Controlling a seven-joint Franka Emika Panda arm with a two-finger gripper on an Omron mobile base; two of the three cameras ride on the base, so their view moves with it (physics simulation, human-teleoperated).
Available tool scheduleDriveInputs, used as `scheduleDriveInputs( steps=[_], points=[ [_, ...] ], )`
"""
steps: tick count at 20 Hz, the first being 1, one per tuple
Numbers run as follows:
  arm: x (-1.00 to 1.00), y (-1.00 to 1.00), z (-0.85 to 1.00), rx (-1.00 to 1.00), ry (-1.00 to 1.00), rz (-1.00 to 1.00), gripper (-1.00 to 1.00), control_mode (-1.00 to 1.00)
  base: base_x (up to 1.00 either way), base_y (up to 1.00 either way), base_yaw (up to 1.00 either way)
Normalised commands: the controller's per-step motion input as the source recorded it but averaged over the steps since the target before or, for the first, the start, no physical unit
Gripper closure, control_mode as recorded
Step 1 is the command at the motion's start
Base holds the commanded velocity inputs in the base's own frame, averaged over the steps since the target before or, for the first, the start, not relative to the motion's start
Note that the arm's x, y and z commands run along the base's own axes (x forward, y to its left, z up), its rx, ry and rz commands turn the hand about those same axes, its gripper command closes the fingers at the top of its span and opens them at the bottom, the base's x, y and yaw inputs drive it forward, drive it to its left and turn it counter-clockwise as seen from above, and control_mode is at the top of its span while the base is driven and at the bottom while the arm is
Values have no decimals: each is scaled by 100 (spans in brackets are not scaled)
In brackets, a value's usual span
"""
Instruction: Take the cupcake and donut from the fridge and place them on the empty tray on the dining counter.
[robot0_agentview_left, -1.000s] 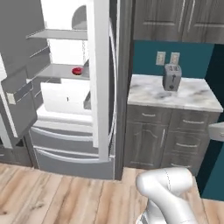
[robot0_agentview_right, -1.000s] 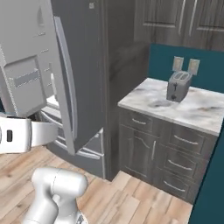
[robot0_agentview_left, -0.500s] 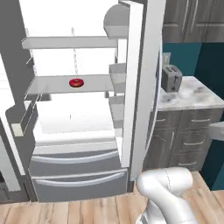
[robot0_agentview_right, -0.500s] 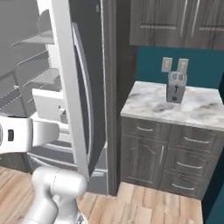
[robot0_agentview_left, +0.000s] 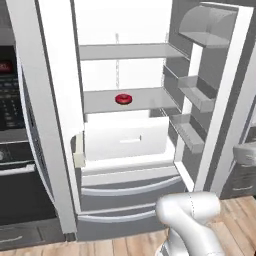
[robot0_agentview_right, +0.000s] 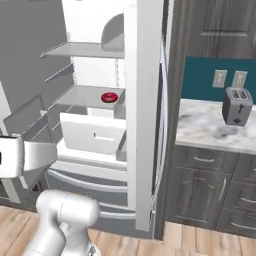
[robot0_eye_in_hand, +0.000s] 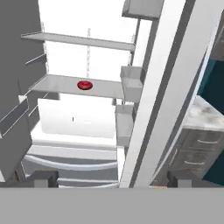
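Observation:
The fridge (robot0_agentview_left: 60, 115) stands with both upper doors swung open, its white inside in view. The donut (robot0_agentview_left: 123, 99), a small red-glazed ring, lies alone on the middle shelf (robot0_agentview_right: 109, 97), left of the right door's bins (robot0_eye_in_hand: 85, 85). My gripper (robot0_eye_in_hand: 111, 180) is open, its two dark fingertips (robot0_eye_in_hand: 43, 178) far apart with nothing between them. It points at the fridge from well in front of and above the donut's shelf. The cupcake, the tray and the dining counter are out of view.
The open right door (robot0_agentview_right: 145, 110) juts toward me between the shelves and a marble side counter (robot0_agentview_right: 210, 127) that carries a toaster (robot0_agentview_right: 236, 105). A black wall oven (robot0_agentview_left: 12, 125) is left of the fridge. Below the shelves are a white drawer (robot0_agentview_left: 125, 140) and grey freezer drawers (robot0_agentview_left: 130, 187).
The whole picture has shifted: the base has driven left and closer, so the open fridge now faces me and the toaster counter has slid to the right. The gripper stays open.

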Motion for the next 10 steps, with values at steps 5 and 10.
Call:
scheduleDriveInputs(
  steps=[5,10],
  points=[
    [0,0,0,0,0,0,-100,100,100,5,2],
    [0,0,0,0,0,0,-100,100,38,82,0]
  ],
)
